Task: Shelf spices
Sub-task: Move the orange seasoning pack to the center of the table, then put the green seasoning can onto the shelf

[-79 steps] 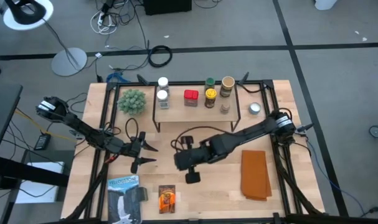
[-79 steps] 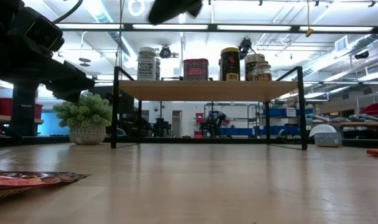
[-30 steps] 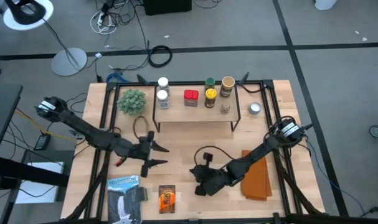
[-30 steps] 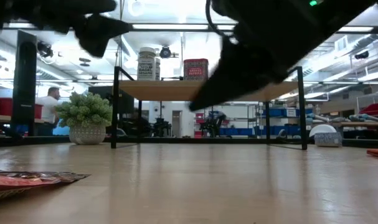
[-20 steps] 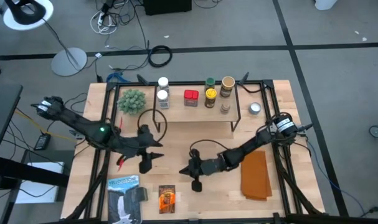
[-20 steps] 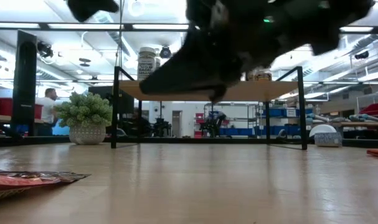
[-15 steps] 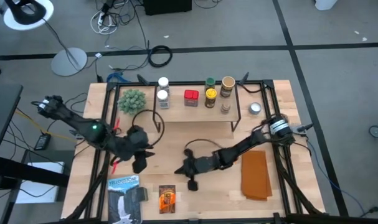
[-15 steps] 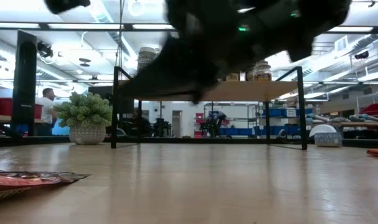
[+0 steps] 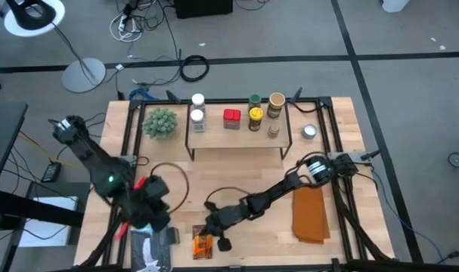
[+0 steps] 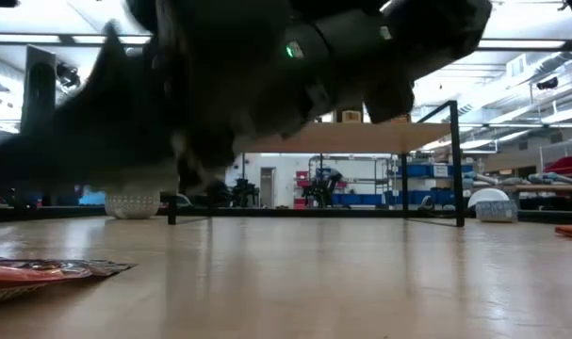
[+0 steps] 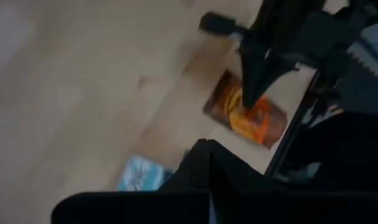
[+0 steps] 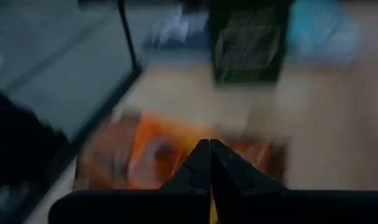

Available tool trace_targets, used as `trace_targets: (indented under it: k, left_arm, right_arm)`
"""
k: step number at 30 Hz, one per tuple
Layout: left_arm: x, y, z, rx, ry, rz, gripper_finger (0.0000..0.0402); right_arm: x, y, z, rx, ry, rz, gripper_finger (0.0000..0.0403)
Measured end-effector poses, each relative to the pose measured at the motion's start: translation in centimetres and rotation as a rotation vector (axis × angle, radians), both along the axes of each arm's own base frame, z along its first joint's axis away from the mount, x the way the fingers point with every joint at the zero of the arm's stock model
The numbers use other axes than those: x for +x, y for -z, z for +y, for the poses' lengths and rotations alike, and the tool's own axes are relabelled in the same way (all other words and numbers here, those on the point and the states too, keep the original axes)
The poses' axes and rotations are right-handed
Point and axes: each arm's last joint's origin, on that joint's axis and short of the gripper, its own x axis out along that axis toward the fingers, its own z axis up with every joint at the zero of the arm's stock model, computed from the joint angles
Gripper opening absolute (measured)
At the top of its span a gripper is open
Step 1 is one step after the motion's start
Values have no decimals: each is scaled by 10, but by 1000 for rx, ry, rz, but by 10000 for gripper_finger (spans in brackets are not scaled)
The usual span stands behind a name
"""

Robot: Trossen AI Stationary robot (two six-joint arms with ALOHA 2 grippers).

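- Landmark: the orange-brown packet [image 9: 203, 242] lies flat on the tabletop [image 9: 237, 181], well away from the shelf [image 9: 237, 140], at the near edge.
- The right hand [image 9: 214, 236] hovers just over the packet, fingers pressed together, holding nothing.
- The left hand [image 9: 150, 219], fingers together and empty, sits beside the packet over the blue-and-white package [image 9: 150, 249].
- Jars and the red box [image 9: 231, 118] already stand on the shelf.
- Judged step: reaching for the packet; next, the fingers must part, then grip it.

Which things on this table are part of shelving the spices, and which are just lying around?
Job: shelf; jars and red box on it; packet on the table; dark box near it.
Lying about: plant, cloth, blue-and-white package.
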Motion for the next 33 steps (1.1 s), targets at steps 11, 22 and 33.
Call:
trace_targets:
  k: [11,22,33]
  left_arm:
    - [2,59,-59,-43,-91,306,1]
    - [32,98,-94,-153,-98,267,0]
    - [74,148,-86,-69,-167,294,0]
  right_arm:
    - [-8,11,8,-143,57,217,0]
    - [-51,-29,-4,-408,148,527,0]
    - [-115,-110,-6,-547,198,668,0]
